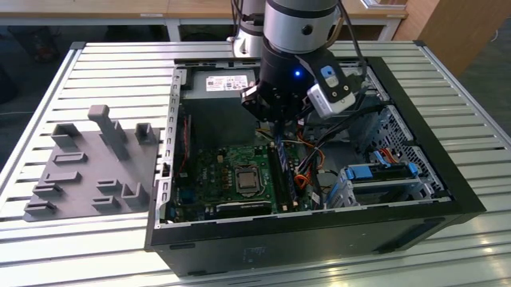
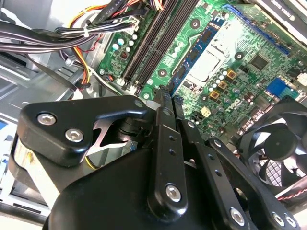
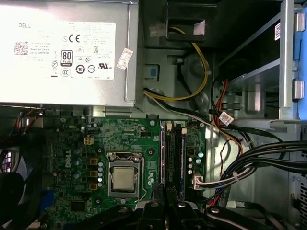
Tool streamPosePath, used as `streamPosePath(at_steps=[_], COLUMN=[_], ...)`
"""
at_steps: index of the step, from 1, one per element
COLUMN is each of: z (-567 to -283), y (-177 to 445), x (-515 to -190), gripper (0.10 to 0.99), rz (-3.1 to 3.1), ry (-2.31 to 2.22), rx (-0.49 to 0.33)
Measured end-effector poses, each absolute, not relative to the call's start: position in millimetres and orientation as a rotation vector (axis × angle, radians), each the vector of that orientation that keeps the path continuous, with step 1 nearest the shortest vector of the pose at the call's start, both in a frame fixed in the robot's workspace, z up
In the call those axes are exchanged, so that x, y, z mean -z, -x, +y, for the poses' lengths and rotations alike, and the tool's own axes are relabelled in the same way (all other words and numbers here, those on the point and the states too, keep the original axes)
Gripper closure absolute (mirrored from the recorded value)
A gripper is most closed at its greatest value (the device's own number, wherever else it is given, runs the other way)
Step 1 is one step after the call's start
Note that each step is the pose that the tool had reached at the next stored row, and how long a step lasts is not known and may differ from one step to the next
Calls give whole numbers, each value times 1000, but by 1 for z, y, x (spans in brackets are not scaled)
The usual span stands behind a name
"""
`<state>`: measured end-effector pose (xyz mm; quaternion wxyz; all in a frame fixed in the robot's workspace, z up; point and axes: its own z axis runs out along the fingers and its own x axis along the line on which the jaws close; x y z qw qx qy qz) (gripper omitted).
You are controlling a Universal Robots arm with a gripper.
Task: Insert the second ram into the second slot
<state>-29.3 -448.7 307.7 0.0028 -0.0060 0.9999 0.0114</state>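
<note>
A thin blue ram stick (image 2: pixel 194 55) with small dark chips is held on edge by my gripper above the motherboard. It also appears in the first wrist view (image 3: pixel 163 153) and the exterior view (image 1: pixel 277 170). My gripper (image 2: pixel 171 96) reaches down into the open computer case, its two black fingertips close together on either side of the stick's near end (image 3: pixel 163 191). In the exterior view the gripper (image 1: pixel 274 128) hangs just above the motherboard. Black memory slots (image 2: pixel 151 45) run alongside the stick.
The black case (image 1: pixel 447 179) lies open on a slatted metal table (image 1: pixel 119 66). A power supply (image 3: pixel 67 52) fills the back, and cable bundles (image 3: pixel 254 163) and drive bays with light-blue clips (image 1: pixel 375 173) crowd one side. A fan (image 2: pixel 276 148) sits near the board. A grey fixture plate (image 1: pixel 88 167) lies at the exterior view's left.
</note>
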Motion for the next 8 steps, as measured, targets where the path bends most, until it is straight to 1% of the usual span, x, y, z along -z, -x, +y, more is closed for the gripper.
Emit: streamPosePath(at_steps=[8], z=[-449], y=[29], x=[-302], gripper=[953], rz=[3136], ry=[19], rx=[-36])
